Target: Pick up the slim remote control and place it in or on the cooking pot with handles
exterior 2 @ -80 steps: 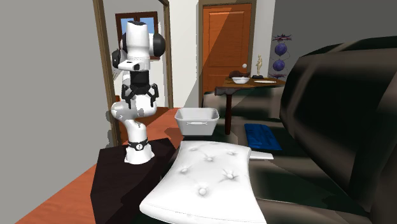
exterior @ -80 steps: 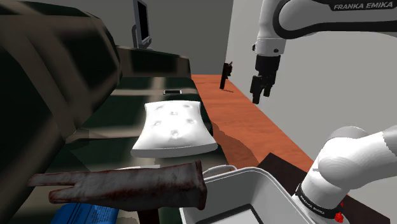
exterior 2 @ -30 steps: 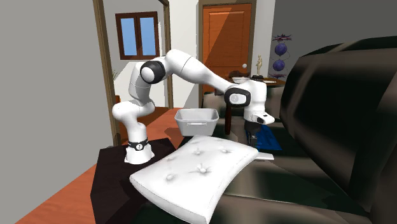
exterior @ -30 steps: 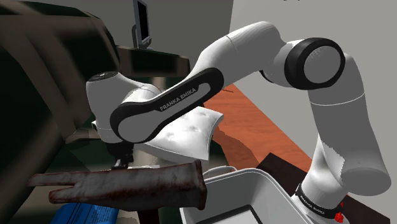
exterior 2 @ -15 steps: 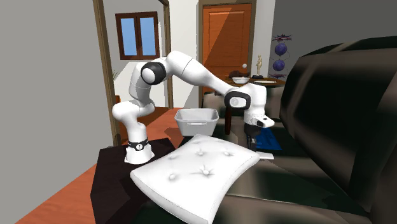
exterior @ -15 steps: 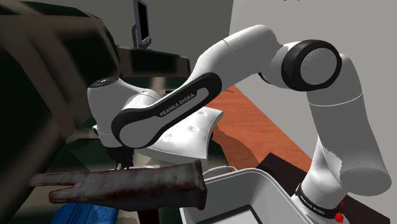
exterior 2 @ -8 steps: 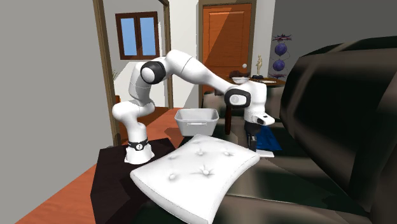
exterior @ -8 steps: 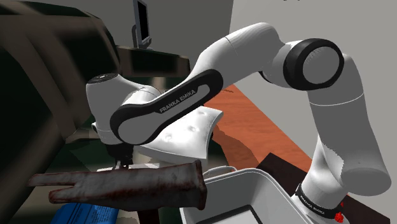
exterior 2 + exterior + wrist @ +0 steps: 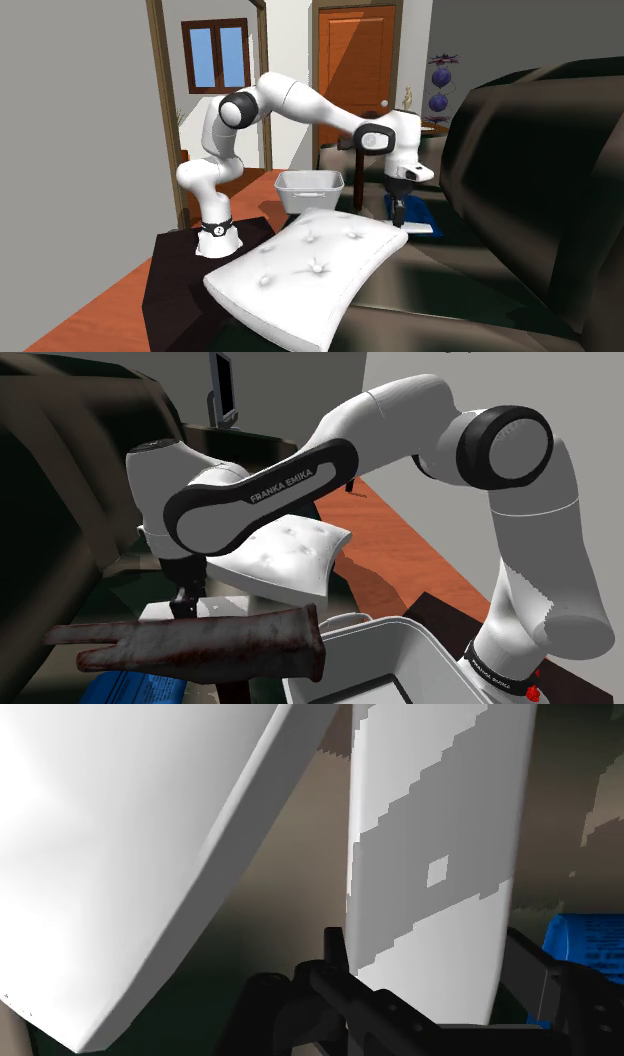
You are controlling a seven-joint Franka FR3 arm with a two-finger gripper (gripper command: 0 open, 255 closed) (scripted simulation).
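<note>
Over the seat of the dark, glossy sofa (image 9: 520, 180), the white arm (image 9: 300, 105) reaches out from its stand with the jaws pointing downward. Wrist view: the jaws are clamped on the slim, flat remote control (image 9: 430, 874), drawn white with grey patches; a black finger (image 9: 335, 966) presses against each long edge near one end. Second exterior view: the remote sits roughly level at the fingertips, low over the seat; whether any part of it touches the seat cannot be told. A large white tufted pillow (image 9: 310, 265) rests tilted just beside the remote, its edge running close alongside in the wrist view. A blue flat object (image 9: 585, 939) lies on the seat on the remote's other side. The white, straight-walled cooking pot with a flared rim (image 9: 310, 196) stands open side up, near the stand and well apart from the remote, beyond the pillow. A rusty brown slab (image 9: 200, 642) crosses the shoulder view's foreground.
</note>
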